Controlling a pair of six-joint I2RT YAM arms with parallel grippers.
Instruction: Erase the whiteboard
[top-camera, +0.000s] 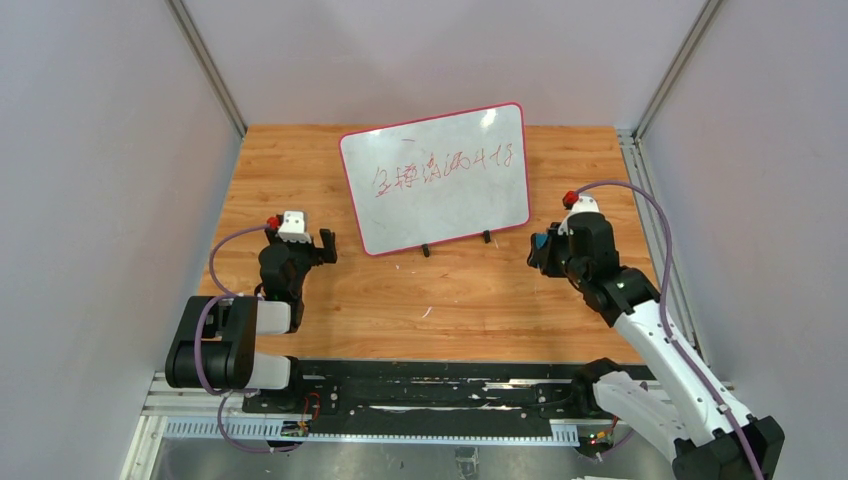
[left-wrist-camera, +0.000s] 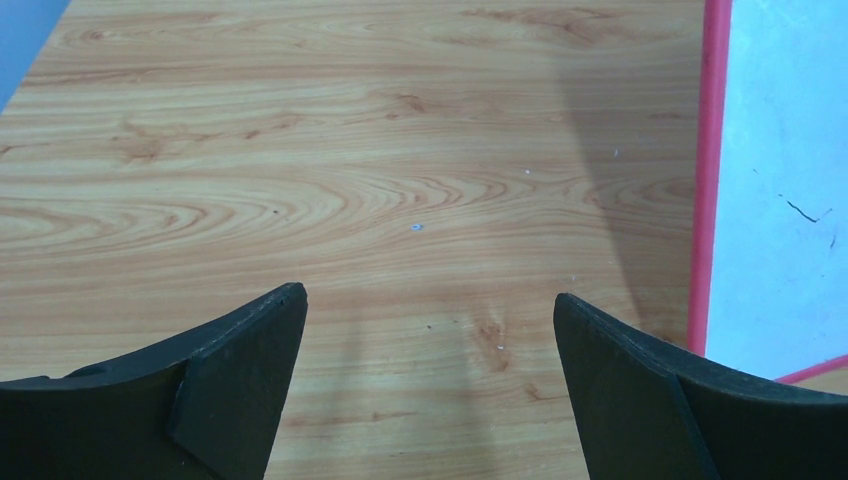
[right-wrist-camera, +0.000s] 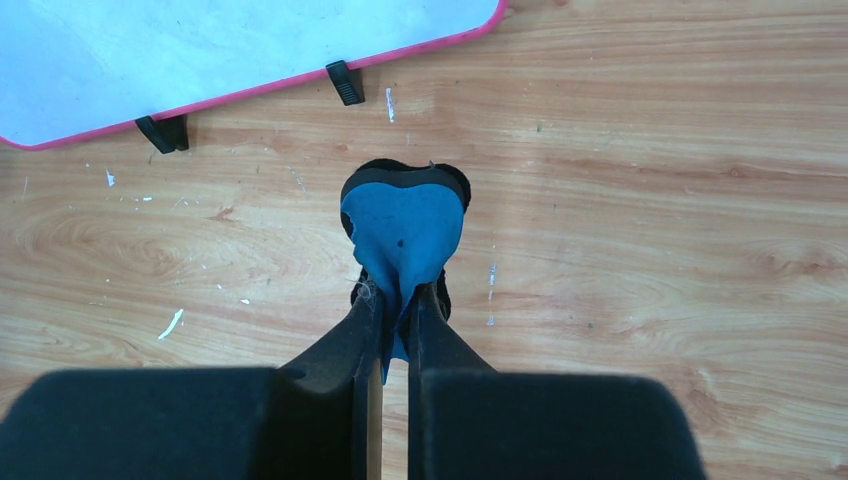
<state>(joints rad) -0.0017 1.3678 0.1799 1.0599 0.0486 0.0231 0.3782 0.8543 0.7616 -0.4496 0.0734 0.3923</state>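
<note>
The whiteboard (top-camera: 437, 178) with a red-pink frame and two black feet stands tilted at the back middle of the table, with red handwritten characters across it. Its edge shows in the left wrist view (left-wrist-camera: 780, 180) and its lower edge in the right wrist view (right-wrist-camera: 200, 50). My right gripper (top-camera: 541, 250) is shut on a small blue-and-black eraser (right-wrist-camera: 405, 225), held above the table to the right of the board's front corner. My left gripper (top-camera: 315, 245) is open and empty, left of the board's lower left corner, with wood between its fingers (left-wrist-camera: 240, 380).
The wooden table (top-camera: 470, 300) has small white specks (right-wrist-camera: 170, 322) in front of the board. Grey walls and metal posts enclose the left, right and back sides. A black rail (top-camera: 430, 390) runs along the near edge by the arm bases.
</note>
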